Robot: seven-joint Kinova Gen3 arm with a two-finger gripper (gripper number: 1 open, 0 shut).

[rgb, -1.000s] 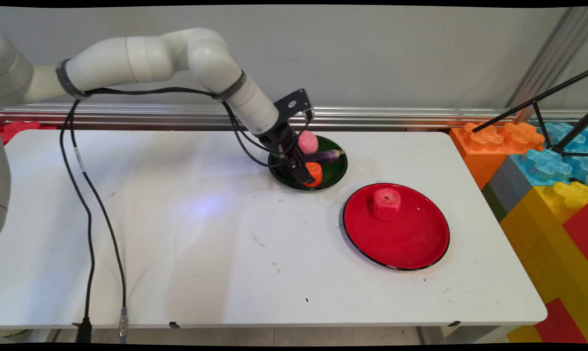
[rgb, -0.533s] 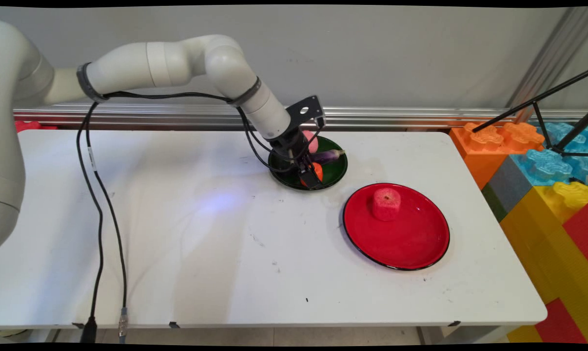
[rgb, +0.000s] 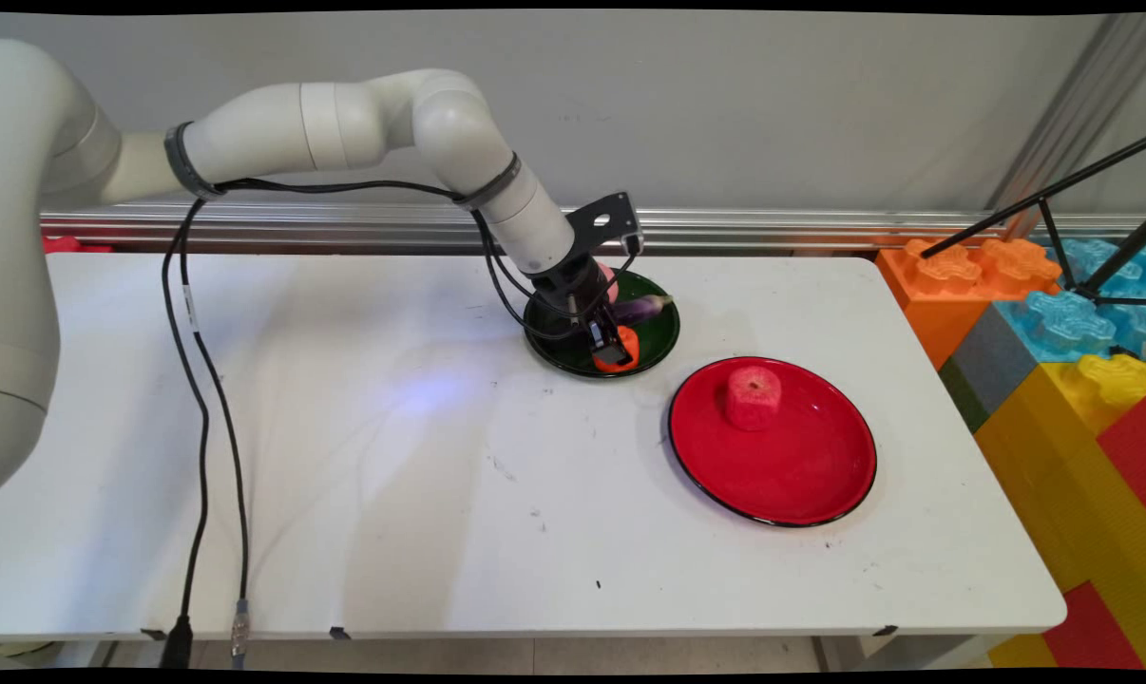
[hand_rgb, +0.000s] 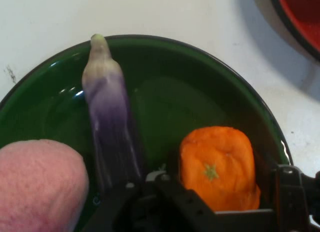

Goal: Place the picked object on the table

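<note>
Orange toy fruit (hand_rgb: 218, 168) lies in the green plate (rgb: 661, 332) beside the purple eggplant (hand_rgb: 110, 117). Over the last second the gripper (rgb: 611, 350) has descended onto it, fingers now spread either side, not visibly clamped.

tabletop (rgb: 345, 475): white, scuffed with small dark marks, filling most of the frame.
green plate (rgb: 661, 334): dark, round, lying on the tabletop just above centre, near the far edge.
red plate (rgb: 801, 475): larger, black-rimmed, lying right of centre, just beside the green plate but apart from it.
</note>
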